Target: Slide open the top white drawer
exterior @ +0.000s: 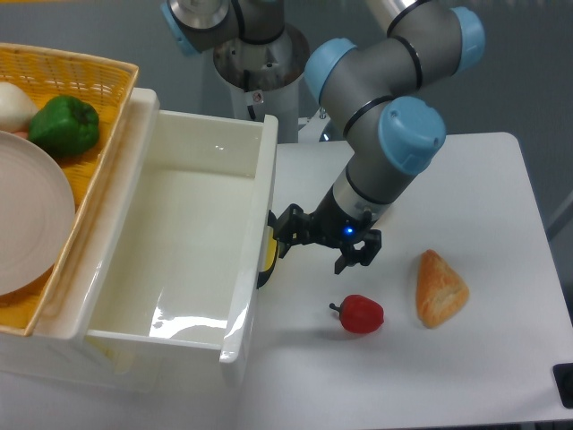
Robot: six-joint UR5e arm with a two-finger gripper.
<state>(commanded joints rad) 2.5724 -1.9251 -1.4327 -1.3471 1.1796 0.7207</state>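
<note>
The drawer (179, 242) stood pulled out; the gripper (288, 235) sat beside its handle (267, 255), grip unclear.

Readable text: none is found.
Sticker on robot base (257, 97): a small red-marked label is seen, too small to be read.

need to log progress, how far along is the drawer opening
Mostly done: the top white drawer stands pulled far out of the cabinet, its empty tray exposed beside the yellow wicker basket. In hand: the hand sits at the drawer front by the black handle; whether it grips the handle cannot be told. Left: at most a little more pull, then backing away.
</note>
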